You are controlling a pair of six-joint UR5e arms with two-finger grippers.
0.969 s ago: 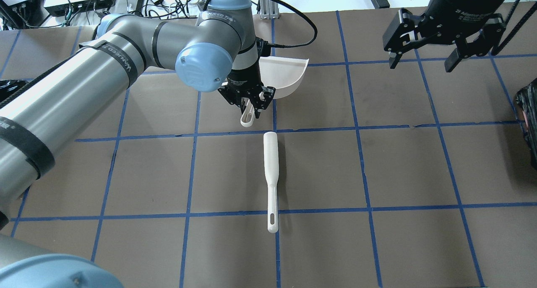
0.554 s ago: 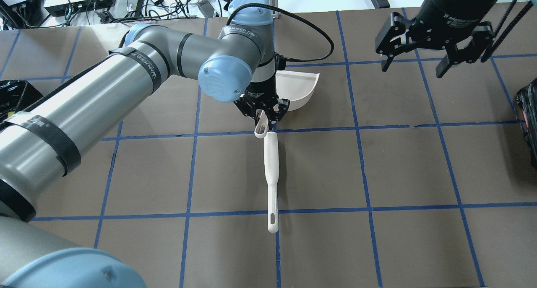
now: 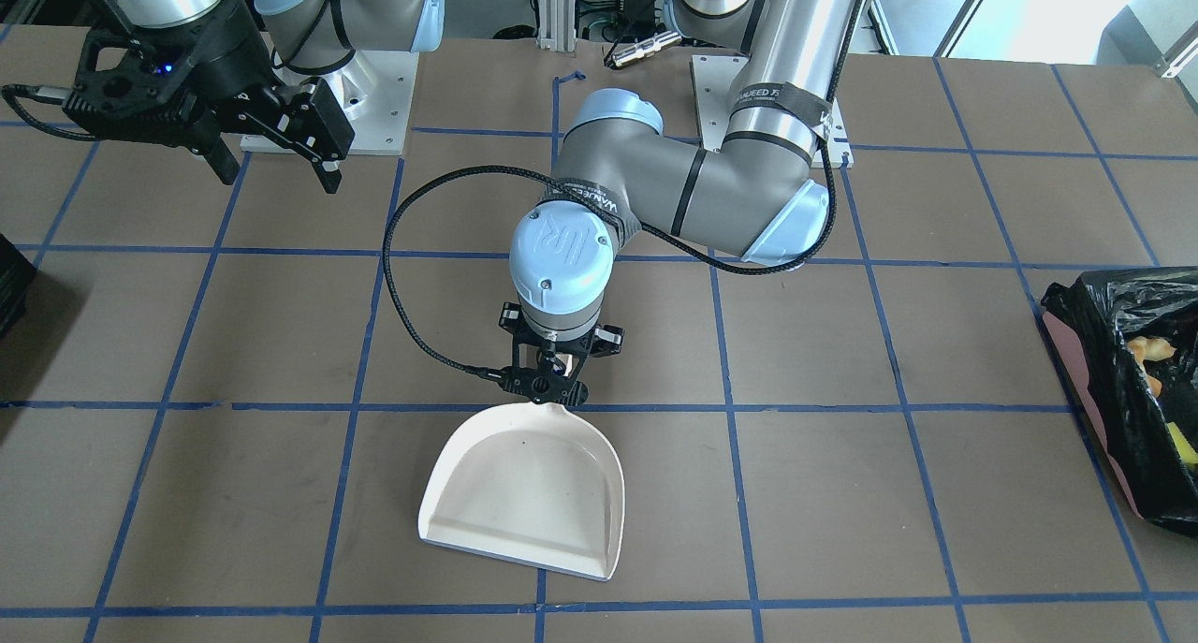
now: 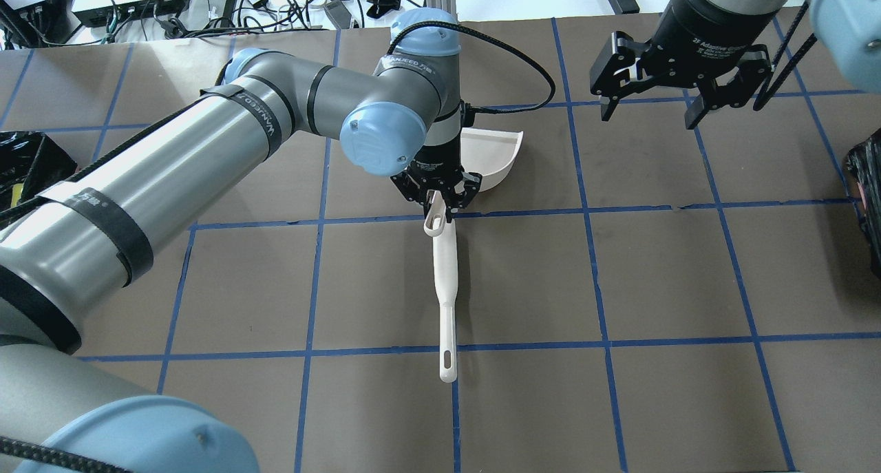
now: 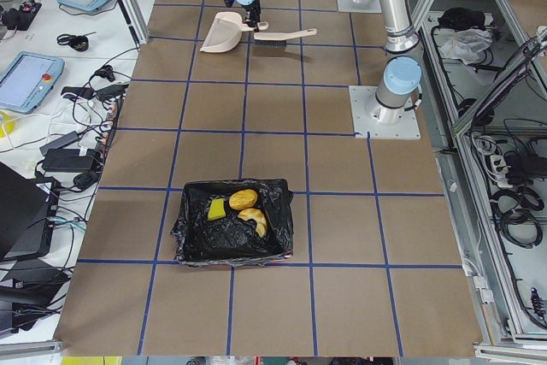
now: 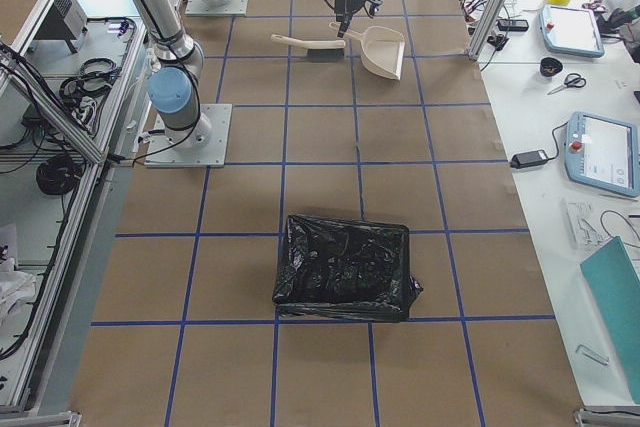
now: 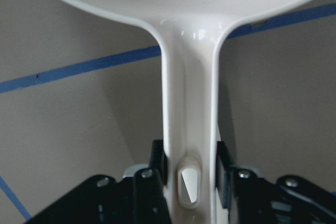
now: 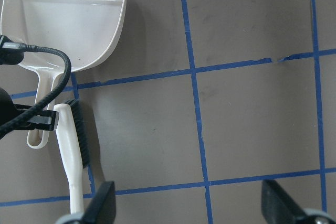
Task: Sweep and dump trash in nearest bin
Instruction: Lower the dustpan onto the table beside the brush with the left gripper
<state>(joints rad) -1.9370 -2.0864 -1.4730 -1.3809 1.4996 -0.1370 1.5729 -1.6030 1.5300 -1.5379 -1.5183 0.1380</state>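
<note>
Far from left end effector (image 4: 441,204) lies trash (image 5: 243,200).

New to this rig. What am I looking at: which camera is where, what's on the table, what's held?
Two robot arms with two-finger grippers work at a brown table. Cameras: one behind the robot, one facing it, one at each table end, one on each wrist. The left gripper is shut on the handle of a white dustpan. The right gripper hangs open, empty. A white brush lies on the table by that handle. A black-bagged bin at the robot's left end holds the trash; another black container sits at the right end.
</note>
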